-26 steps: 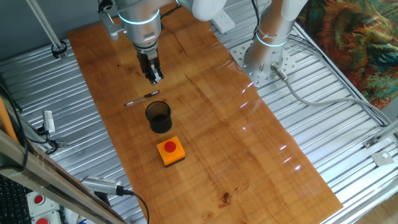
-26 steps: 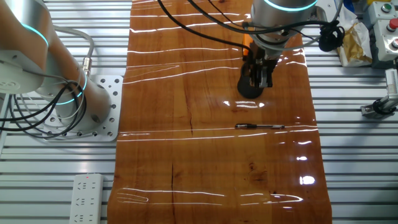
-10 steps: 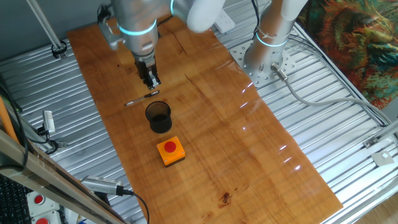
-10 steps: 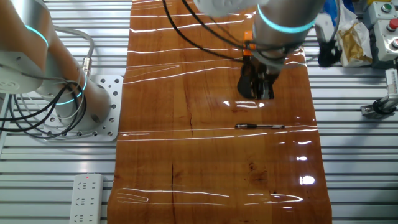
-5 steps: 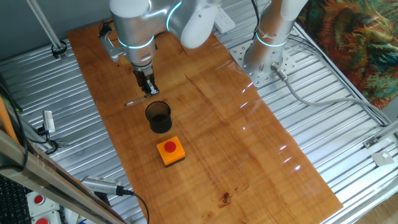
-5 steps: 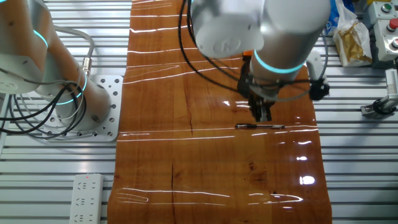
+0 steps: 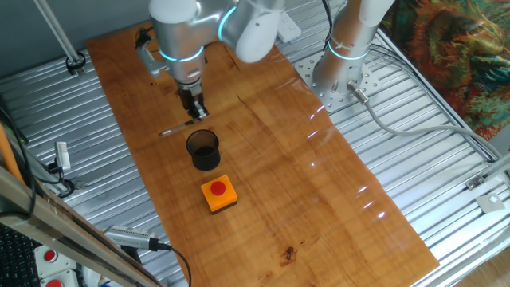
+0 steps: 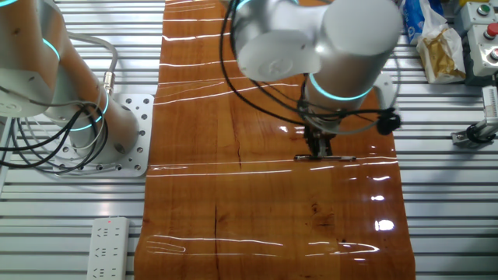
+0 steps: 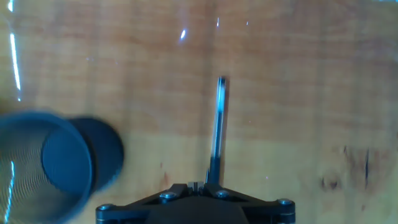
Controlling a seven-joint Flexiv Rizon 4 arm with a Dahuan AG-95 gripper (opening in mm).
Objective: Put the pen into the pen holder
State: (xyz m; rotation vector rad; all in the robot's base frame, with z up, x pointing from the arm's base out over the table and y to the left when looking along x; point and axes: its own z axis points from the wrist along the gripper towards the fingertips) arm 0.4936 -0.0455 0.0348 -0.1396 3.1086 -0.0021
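The thin dark pen (image 7: pixel 182 126) with a silvery part lies flat on the wooden table, just behind the black cup-shaped pen holder (image 7: pixel 203 149). It also shows in the other fixed view (image 8: pixel 325 158) and the hand view (image 9: pixel 217 127). My gripper (image 7: pixel 196 113) is low over the pen, with its tips at the pen's end nearest the holder (image 8: pixel 320 150). In the hand view the two fingertips (image 9: pixel 200 183) are pressed together, and the pen runs just beside them, not between them. The pen holder (image 9: pixel 59 162) stands upright at the left of the hand view. In the other fixed view it is hidden behind the arm.
An orange square box with a red button (image 7: pixel 217 194) sits in front of the pen holder. The wooden board's left edge (image 7: pixel 119 119) runs close beside the pen. Metal slats surround the board. A second robot's base (image 7: pixel 339 76) stands at the back right.
My gripper has moved down and a little sideways to the pen. The pen and the holder have not moved.
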